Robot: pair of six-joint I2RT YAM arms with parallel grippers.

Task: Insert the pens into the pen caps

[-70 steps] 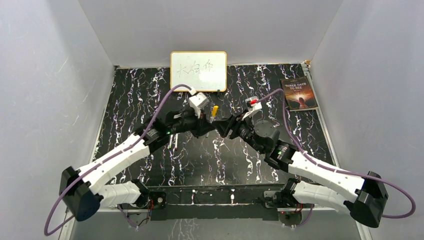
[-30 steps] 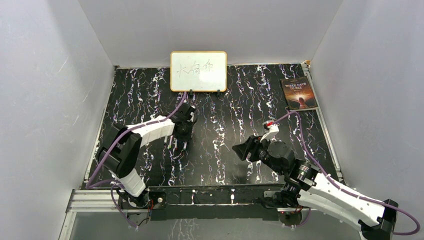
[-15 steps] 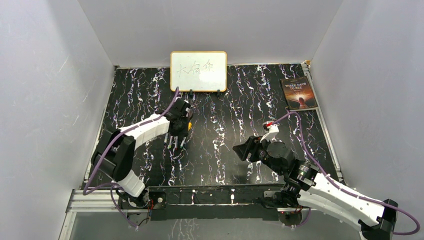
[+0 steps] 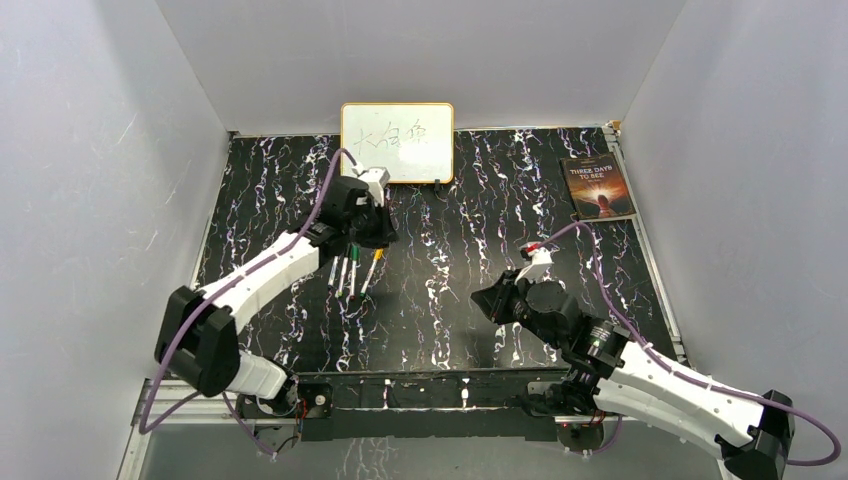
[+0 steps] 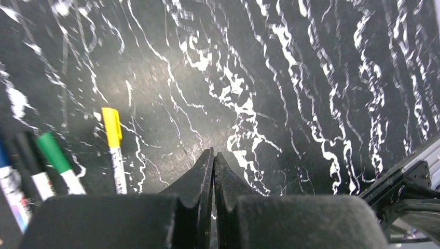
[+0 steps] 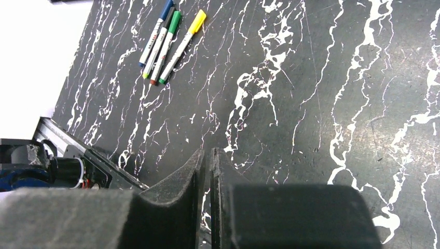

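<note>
Several pens lie side by side on the black marbled table, each with a coloured cap on one end: the yellow-capped pen [image 4: 372, 268] [image 5: 115, 150] [image 6: 181, 46], the green-capped pen [image 5: 56, 158] [image 6: 167, 42], a black-capped one [image 5: 28, 155] and a blue-capped one [image 6: 155, 33]. My left gripper [image 4: 383, 237] [image 5: 212, 153] hangs shut and empty just behind and right of the pens. Toward the near right, my right gripper [image 4: 480, 299] [image 6: 207, 151] is shut with nothing in it, far from the pens.
A whiteboard [image 4: 397, 142] stands at the back centre. A book [image 4: 598, 187] lies at the back right. The metal rail [image 4: 440, 385] with the arm bases runs along the near edge. White walls close in both sides.
</note>
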